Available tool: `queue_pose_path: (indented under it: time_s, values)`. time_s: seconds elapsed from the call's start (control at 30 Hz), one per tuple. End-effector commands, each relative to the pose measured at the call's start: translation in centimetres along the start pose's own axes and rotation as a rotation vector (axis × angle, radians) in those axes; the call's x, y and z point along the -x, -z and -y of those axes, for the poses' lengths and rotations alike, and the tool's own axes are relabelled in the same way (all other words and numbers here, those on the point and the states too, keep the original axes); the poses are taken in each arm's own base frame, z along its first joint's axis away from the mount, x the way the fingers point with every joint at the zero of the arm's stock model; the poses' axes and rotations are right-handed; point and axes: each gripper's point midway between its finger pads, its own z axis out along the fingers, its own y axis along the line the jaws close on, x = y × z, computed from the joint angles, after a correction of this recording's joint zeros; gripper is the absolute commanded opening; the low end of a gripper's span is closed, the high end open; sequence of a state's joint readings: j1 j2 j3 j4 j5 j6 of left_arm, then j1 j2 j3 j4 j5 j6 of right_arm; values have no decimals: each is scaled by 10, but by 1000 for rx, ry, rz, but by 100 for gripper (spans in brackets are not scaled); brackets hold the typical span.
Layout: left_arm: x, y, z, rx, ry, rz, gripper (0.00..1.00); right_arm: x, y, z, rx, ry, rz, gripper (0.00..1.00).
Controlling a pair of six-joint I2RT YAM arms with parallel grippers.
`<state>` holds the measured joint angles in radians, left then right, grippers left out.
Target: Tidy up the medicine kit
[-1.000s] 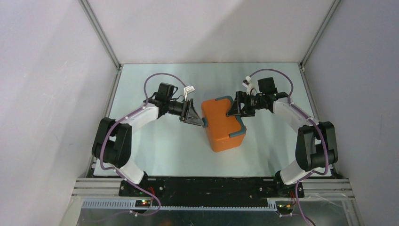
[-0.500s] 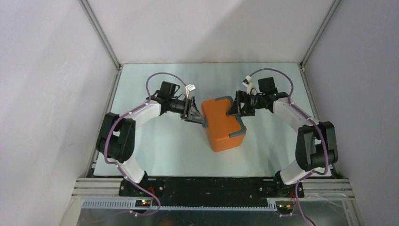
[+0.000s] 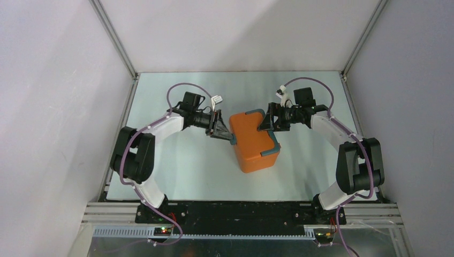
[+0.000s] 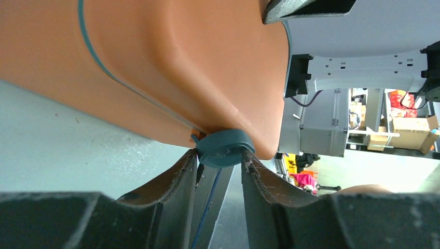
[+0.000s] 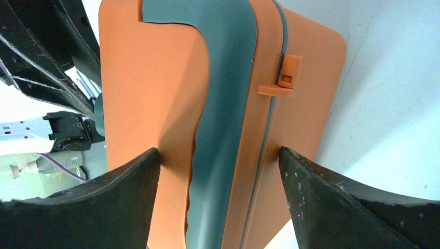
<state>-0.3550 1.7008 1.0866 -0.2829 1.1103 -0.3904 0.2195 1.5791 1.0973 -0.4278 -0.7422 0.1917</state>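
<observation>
Mid-worktop [image 3: 187, 171] sits the orange medicine kit [image 3: 251, 142], skewed to the edges, its near end free. Farther back both claws meet it: the left claw [image 3: 229, 137] pinches narrowly on a round teal tab [image 4: 223, 148] at the kit's left corner, and the right claw [image 3: 266, 124] is spread wide, fingers pressed against both faces of its far right end.

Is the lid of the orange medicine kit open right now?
No, the right wrist view shows the medicine kit closed, its halves meeting along the seam with the small orange latch lying across it.
</observation>
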Motion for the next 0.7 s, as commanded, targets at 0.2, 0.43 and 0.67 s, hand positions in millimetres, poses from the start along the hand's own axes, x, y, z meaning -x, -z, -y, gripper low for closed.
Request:
queue_pose_path:
  time_s: [0.2,0.43,0.67]
  values:
    - [12,-2,21,-60,-45,-17,52,-26,-7,68,-259,-12,-63,84]
    - [9,-7,11,-1,-14,-31,53,-26,-8,68,-256,-13,-62,84]
    - [5,-8,-3,68,25,-52,46,-25,-8,68,-259,-10,-62,84]
